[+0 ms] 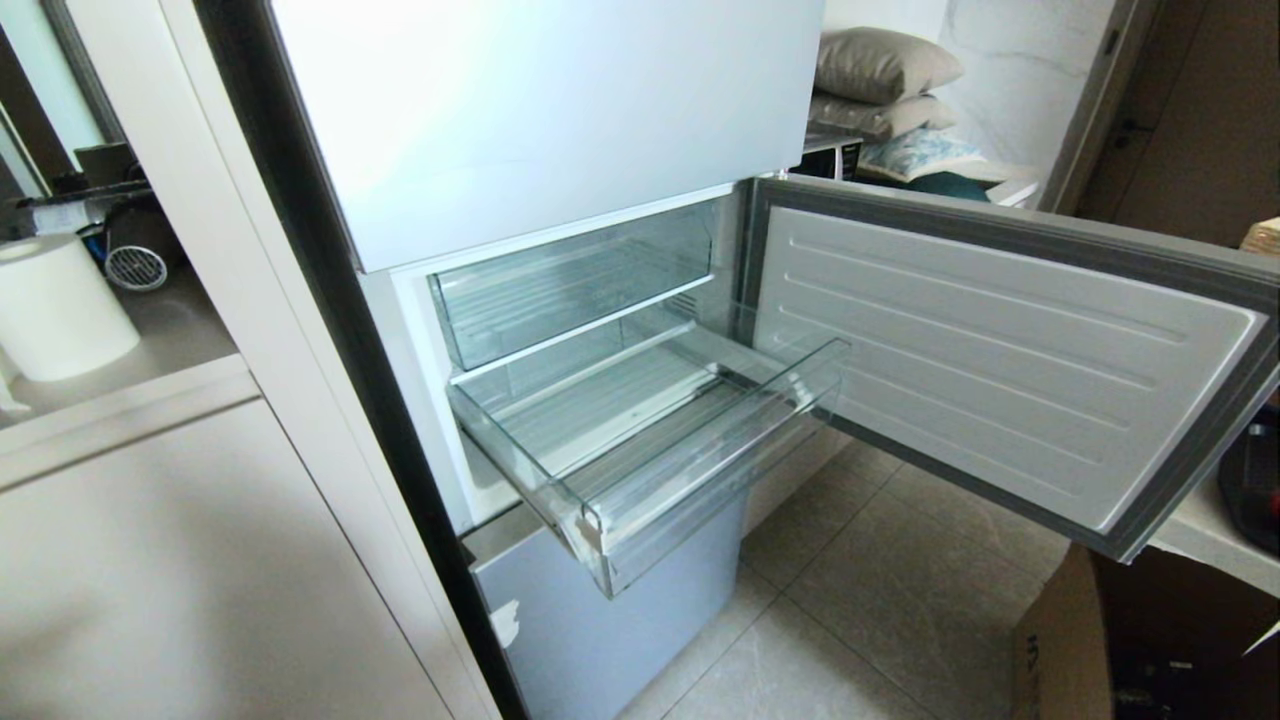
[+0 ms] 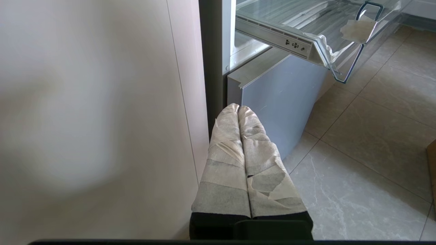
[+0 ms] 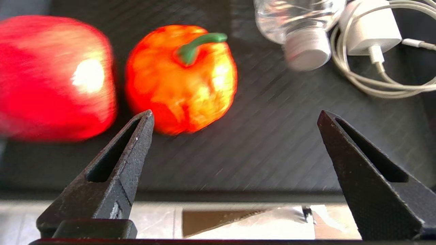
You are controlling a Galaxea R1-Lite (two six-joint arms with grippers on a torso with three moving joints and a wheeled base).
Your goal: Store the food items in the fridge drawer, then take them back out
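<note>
Meanwhile, the right pincer (image 3: 235, 117) stood spread wide and empty over a dark ribbed surface (image 3: 265, 149), where the red food item (image 3: 54, 78) and the orange food item (image 3: 180, 80) lay side by side, just ahead of one fingertip. A clear bottle (image 3: 299, 23) and a white charger (image 3: 373, 27) with its cable lay near them. The fridge drawer (image 1: 700, 470) stood pulled out, nothing in it, under the clear bin (image 1: 570, 285), beside the open fridge door (image 1: 1000, 350). The left pincer (image 2: 238, 108), tape-wrapped, hung clenched and empty by the cabinet.
</note>
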